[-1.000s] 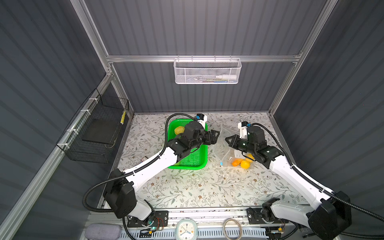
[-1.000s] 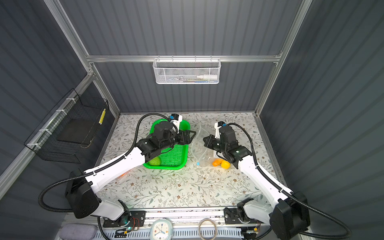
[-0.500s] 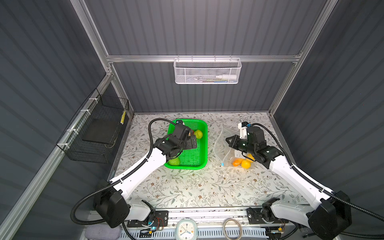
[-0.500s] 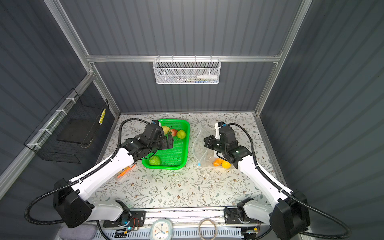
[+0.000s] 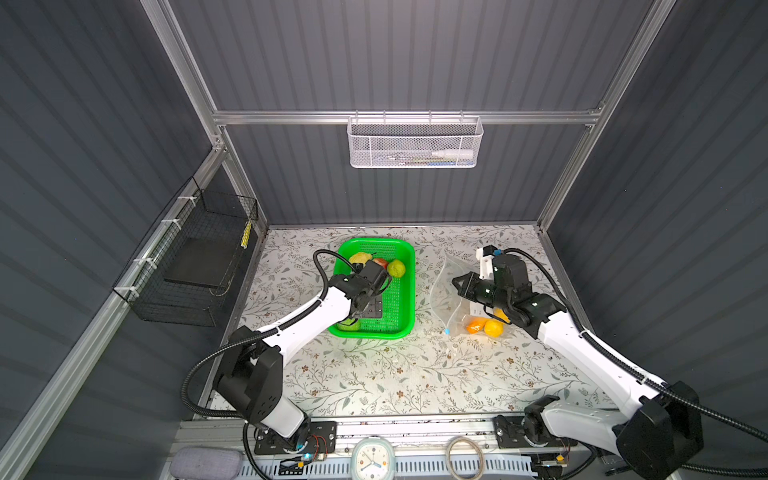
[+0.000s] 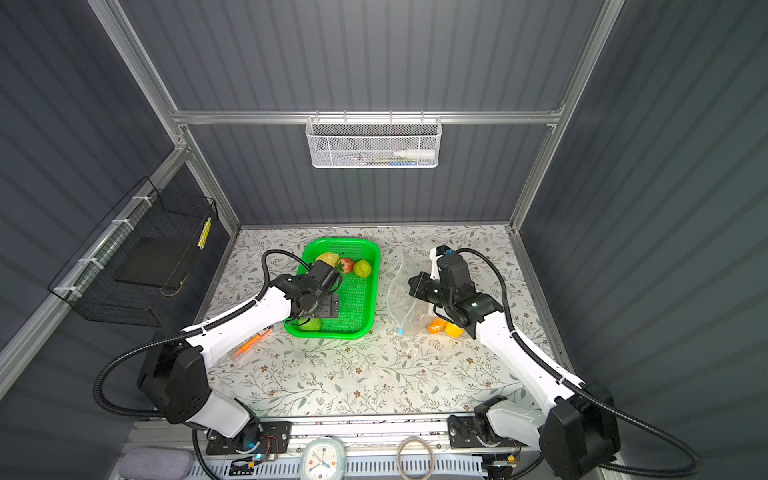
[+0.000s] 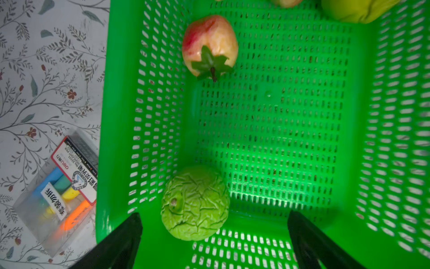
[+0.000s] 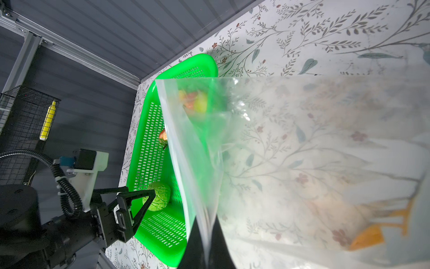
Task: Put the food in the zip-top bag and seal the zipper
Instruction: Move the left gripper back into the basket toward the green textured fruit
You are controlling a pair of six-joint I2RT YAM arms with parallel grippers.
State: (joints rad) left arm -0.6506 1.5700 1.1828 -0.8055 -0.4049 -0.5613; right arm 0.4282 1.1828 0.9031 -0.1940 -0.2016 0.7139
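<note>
Loading step, partway: at least three pcs of the food, orange and yellow fruits [image 5: 493,328], already sit in the zip-top bag [image 5: 444,291]. The bag lies on the surface [image 5: 395,374] just right of the green basket [image 5: 412,291]. The right end effector [image 8: 206,246] is clamped tight on the bag's mouth edge, lifting that lip so the opening faces left twd the basket. The zipper's blue slider [image 5: 447,331] sits at the near end of the mouth; zip not run yet. The left end effector [image 7: 214,215] is spread fully wide and holds nothing. It hangs over the basket's near-left corner w/ the green leafy ball [image 7: 195,202] btwn its fingers, off-centre, nearer one finger; contact can't be told. More food waits in the basket: a pale-red strawberry [image 7: 209,44] by the left wall, and a far-end cluster [image 5: 380,262] of approx three pcs. Judged next move: drop lower, centre on the ball, close w/o snagging the basket wall just beside it. Then lift clear of the rim and carry right into the held-up mouth. The ball looks bulky vs. the mouth gap, so a high, wide lip prob. matters. Sealing comes only once the basket is emptied.
</note>
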